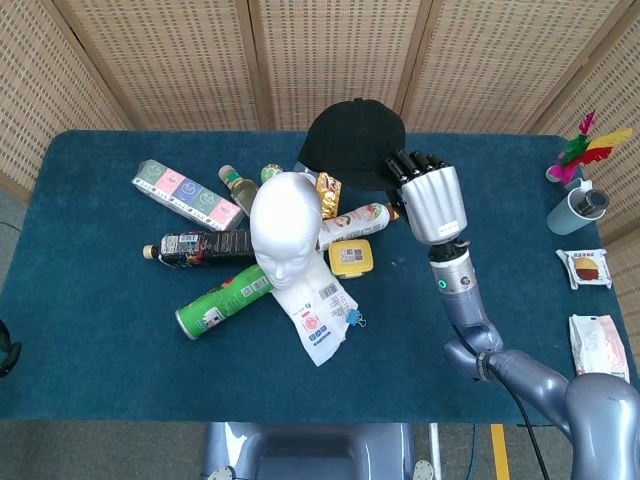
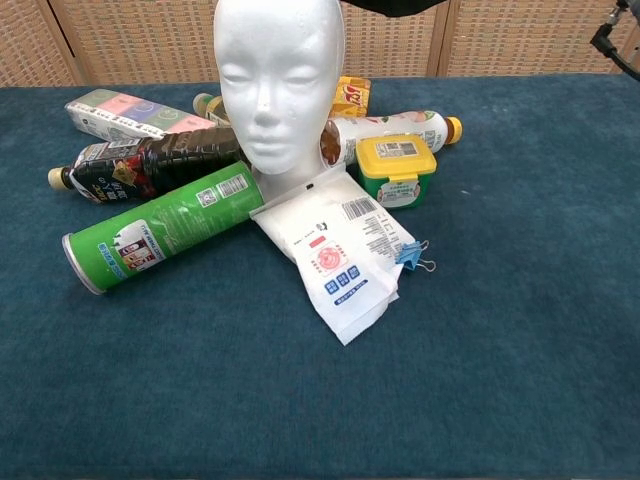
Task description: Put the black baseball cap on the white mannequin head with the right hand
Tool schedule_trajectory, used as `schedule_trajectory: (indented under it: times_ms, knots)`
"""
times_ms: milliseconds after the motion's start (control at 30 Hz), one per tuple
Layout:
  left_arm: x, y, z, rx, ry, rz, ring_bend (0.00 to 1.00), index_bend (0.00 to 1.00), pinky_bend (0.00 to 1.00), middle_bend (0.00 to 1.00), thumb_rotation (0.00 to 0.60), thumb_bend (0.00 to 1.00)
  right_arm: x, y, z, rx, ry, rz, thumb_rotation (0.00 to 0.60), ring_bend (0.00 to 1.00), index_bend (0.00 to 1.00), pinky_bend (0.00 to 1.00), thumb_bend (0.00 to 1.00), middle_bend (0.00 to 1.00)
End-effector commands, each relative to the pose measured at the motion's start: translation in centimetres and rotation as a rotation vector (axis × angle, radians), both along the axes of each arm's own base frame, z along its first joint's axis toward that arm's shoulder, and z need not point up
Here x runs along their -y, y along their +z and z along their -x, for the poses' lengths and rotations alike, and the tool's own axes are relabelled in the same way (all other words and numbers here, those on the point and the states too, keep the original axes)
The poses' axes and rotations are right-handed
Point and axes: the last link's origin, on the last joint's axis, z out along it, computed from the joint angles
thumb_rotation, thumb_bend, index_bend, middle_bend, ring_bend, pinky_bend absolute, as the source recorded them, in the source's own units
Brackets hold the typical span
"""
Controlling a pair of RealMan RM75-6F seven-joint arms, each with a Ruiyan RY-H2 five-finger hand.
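Note:
My right hand point(image 1: 428, 198) holds the black baseball cap point(image 1: 352, 142) by its brim, raised above the table. The cap hangs just behind and to the right of the white mannequin head point(image 1: 285, 225), not touching it. In the chest view the mannequin head point(image 2: 279, 82) stands upright facing the camera, and only a sliver of the cap point(image 2: 395, 7) shows at the top edge. The left hand shows only partly, at the left edge of the head view.
Around the mannequin lie a green can point(image 1: 222, 299), a dark bottle point(image 1: 200, 247), a white pouch point(image 1: 320, 312), a yellow-lidded tub point(image 1: 350, 257) and other bottles and packets. At the right edge stand a cup point(image 1: 578, 209) and snack packets point(image 1: 598, 352).

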Motion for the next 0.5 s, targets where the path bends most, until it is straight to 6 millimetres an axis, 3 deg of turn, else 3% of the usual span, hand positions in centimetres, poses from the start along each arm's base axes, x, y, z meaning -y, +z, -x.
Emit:
schedule_trajectory:
  times_ms: [33,500]
  knots:
    - [0.1,0.0,0.2,0.001,0.006,-0.002,0.39,0.66,0.33,0.52,0.600,0.34,0.3,-0.3,-0.6,-0.005,-0.004,-0.005,0.600,0.58,0.61,0.71,1.00,0.49]
    - [0.7,0.0,1.2,0.004,0.036,-0.003,0.39,0.66,0.33,0.52,0.600,0.34,1.3,-1.3,-4.5,-0.005,0.049,-0.013,0.600,0.58,0.61,0.71,1.00,0.49]
